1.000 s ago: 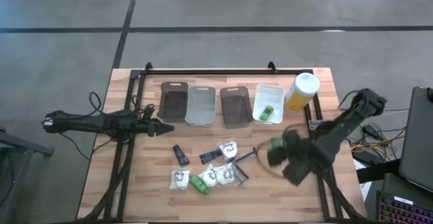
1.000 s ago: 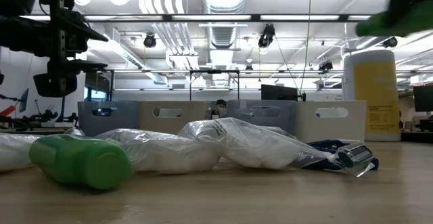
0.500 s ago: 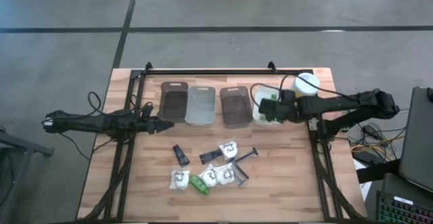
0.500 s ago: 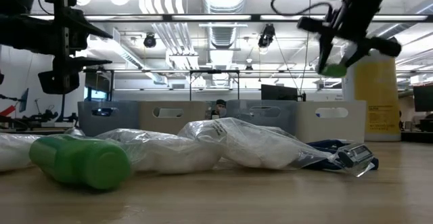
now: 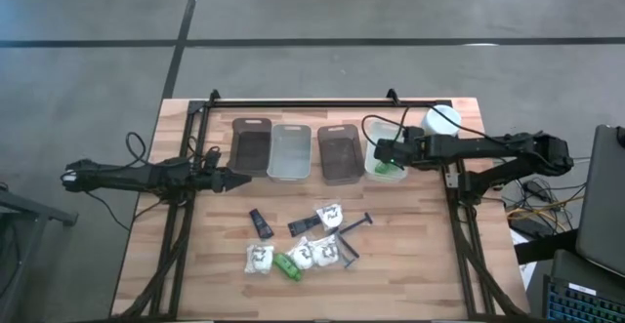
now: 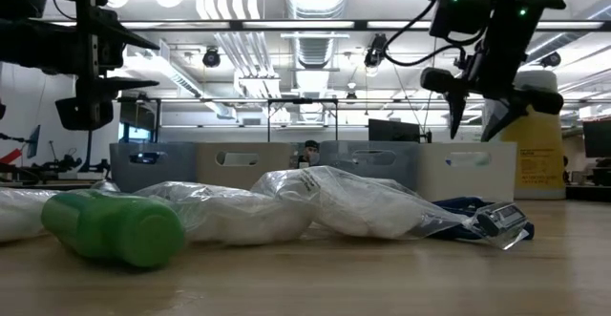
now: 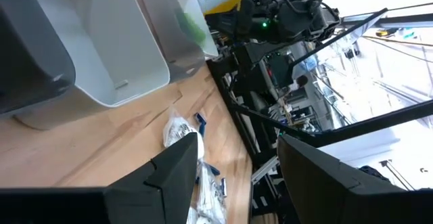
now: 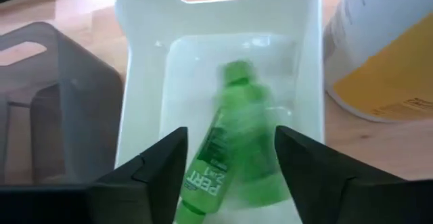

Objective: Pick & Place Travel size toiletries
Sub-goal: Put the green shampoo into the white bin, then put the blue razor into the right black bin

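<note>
My right gripper (image 5: 383, 153) (image 8: 230, 149) hovers open over the white tray (image 5: 387, 128) at the table's far right. Below it in the right wrist view, two green bottles lie in the tray: one sharp, with a printed label (image 8: 208, 176), and one blurred (image 8: 249, 116). More toiletries lie on the near middle of the table: a green bottle (image 5: 289, 265), white packets (image 5: 259, 258) (image 5: 330, 214), black tubes (image 5: 261, 223) and thin dark sticks (image 5: 354, 225). My left gripper (image 5: 230, 180) (image 7: 237, 146) waits open at the table's left, above the wood.
Three more trays stand in the far row: dark (image 5: 251, 147), clear (image 5: 290, 153) and dark (image 5: 340, 154). A tall yellow bottle with a white cap (image 5: 437, 124) stands just right of the white tray, close to my right arm. A dark frame runs along the far edge.
My right gripper carried a green bottle up from the table's near right toward the far edge until it was over the white tray. There it opened and let go. The bottle has dropped into the tray beside the one lying there.
</note>
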Robot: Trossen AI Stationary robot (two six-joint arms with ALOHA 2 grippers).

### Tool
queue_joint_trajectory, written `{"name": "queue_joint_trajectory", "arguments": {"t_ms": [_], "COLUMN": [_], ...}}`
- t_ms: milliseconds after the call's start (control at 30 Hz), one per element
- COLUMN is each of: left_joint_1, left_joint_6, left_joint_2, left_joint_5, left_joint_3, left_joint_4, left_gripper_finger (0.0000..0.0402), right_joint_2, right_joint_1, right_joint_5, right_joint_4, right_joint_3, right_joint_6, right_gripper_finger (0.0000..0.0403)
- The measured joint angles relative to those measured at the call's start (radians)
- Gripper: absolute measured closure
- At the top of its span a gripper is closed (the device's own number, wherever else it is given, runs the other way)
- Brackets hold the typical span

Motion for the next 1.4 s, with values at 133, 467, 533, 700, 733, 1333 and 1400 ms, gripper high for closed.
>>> {"name": "queue_joint_trajectory", "arguments": {"t_ms": [133, 467, 533, 700, 733, 1333, 1400], "left_joint_1": [0.000, 0.000, 0.000, 0.000, 0.000, -0.001, -0.001], "left_joint_6": [-0.028, -0.155, -0.161, -0.162, -0.162, -0.127, -0.119], "left_joint_2": [0.000, -0.001, -0.001, 0.000, 0.001, 0.001, 0.001], "left_joint_5": [-0.006, -0.006, -0.006, -0.005, -0.005, 0.063, 0.064], "left_joint_3": [0.000, 0.000, 0.000, 0.000, 0.000, 0.000, 0.000], "left_joint_4": [0.000, 0.000, 0.000, 0.000, 0.001, -0.001, -0.001], "left_gripper_finger": [0.0193, 0.0193, 0.0193, 0.0193, 0.0193, 0.0193, 0.0193], "right_joint_2": [-0.004, 0.001, 0.012, 0.080, 0.102, 0.483, 0.479], "right_joint_1": [0.033, 0.333, 0.403, 0.535, 0.552, 0.619, 0.621], "right_joint_5": [0.004, 0.029, 0.007, -0.101, -0.112, -0.357, -0.358], "right_joint_4": [0.002, 0.070, 0.076, 0.078, 0.082, 0.009, -0.004], "right_joint_3": [0.000, 0.111, 0.152, 0.219, 0.228, 0.434, 0.436], "right_joint_6": [-0.015, -0.221, -0.303, -0.589, -0.647, -1.169, -1.123], "right_gripper_finger": [0.0135, 0.0085, 0.0081, 0.0077, 0.0078, 0.0142, 0.0147]}}
